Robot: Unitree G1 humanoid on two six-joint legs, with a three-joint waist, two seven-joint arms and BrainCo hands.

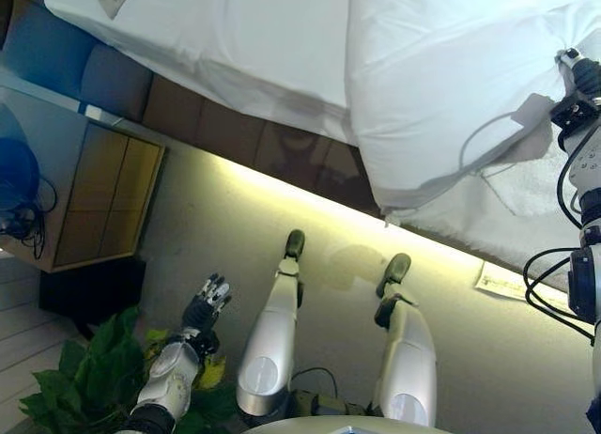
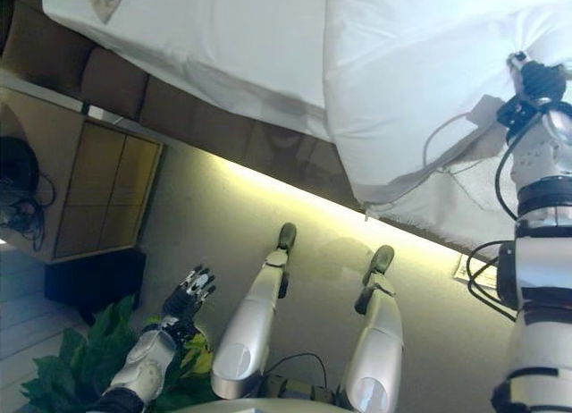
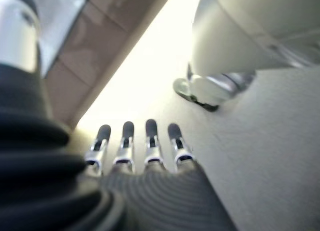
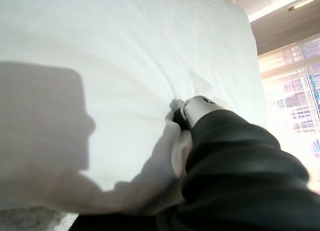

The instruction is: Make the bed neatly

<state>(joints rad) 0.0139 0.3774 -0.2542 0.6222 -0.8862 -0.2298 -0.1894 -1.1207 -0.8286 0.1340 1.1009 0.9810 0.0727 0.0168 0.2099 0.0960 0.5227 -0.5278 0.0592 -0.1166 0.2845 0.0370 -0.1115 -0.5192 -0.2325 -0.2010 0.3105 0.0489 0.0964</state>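
A puffy white duvet lies bunched on the right part of the bed, over the flat white sheet. Its lower edge hangs over the bed's side. My right hand reaches up at the far right and grips a bunched fold of the duvet. The right wrist view shows that hand curled into the white cloth, with folds gathered round it. My left hand hangs low near the floor, away from the bed, with its fingers straight and nothing in them.
The bed's brown base runs diagonally, with a lit strip along the floor under it. A wooden nightstand stands at the left. A green plant is beside my left hand. A paper lies on the floor at the right.
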